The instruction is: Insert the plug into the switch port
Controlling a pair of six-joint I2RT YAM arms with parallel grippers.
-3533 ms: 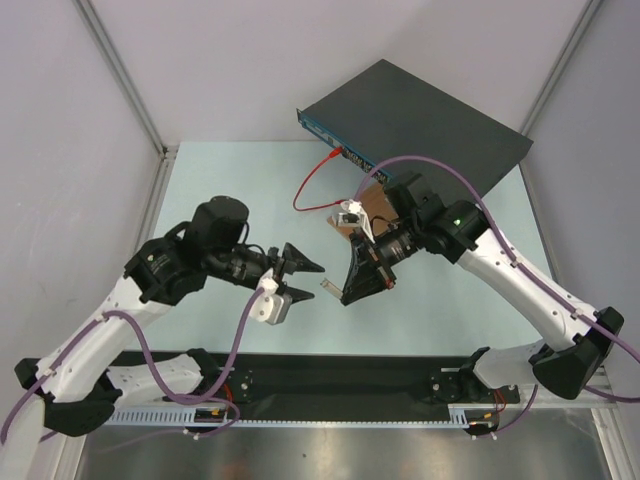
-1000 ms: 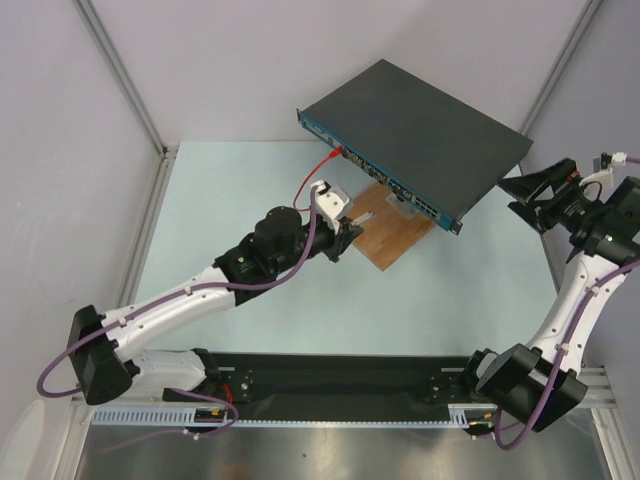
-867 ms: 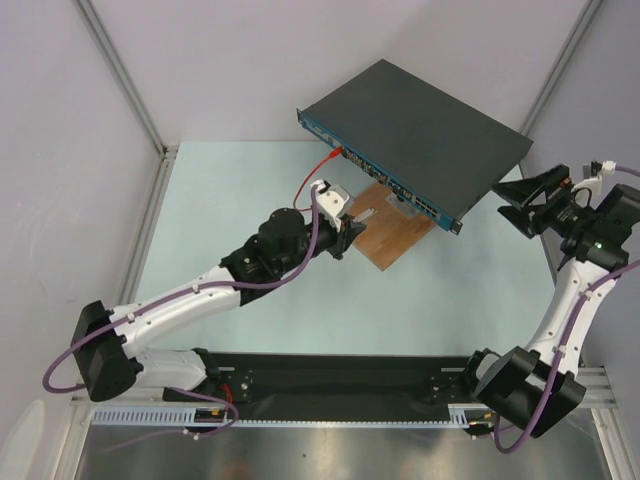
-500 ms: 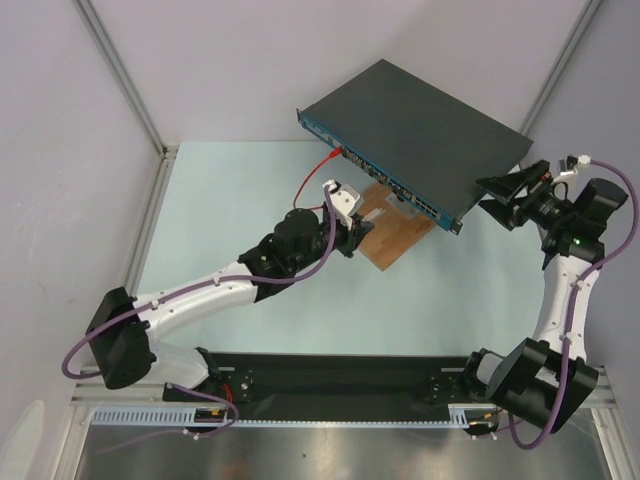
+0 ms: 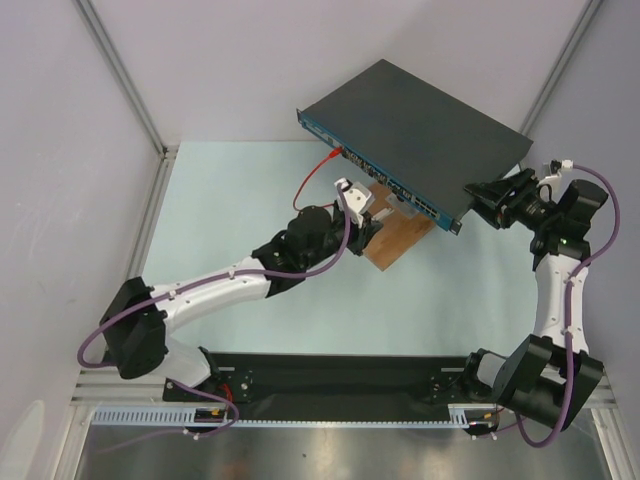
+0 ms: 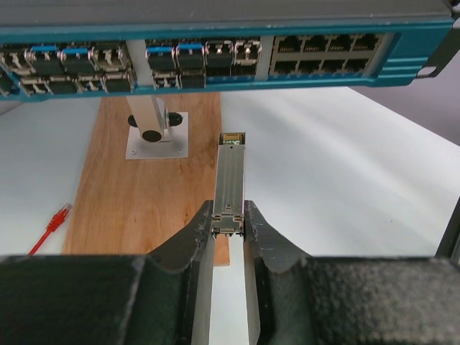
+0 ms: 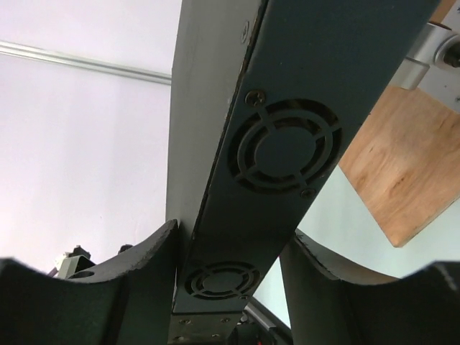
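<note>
Probably a robotics lab: aluminium posts point(image 5: 122, 78) frame plain panels point(image 5: 60, 150) around a pale bench point(image 5: 225, 195).

- left arm point(image 5: 215, 290): white links, black joint housings, a purple cable point(image 5: 84, 352) looping along it.
- right arm point(image 5: 550, 300): the same white and black, second purple cable point(image 5: 611, 215) too.
- left gripper point(image 6: 230, 215): matte black fingers point(image 6: 188, 248), tapered; white block point(image 5: 352, 192) at the wrist.

Pale green table point(image 5: 230, 200). Brown wooden board point(image 5: 400, 245) lies flat on it, centre-right of top view. Red cable point(image 6: 52, 226) end lies on the table, lower left of left wrist view, just beside the board.
</note>
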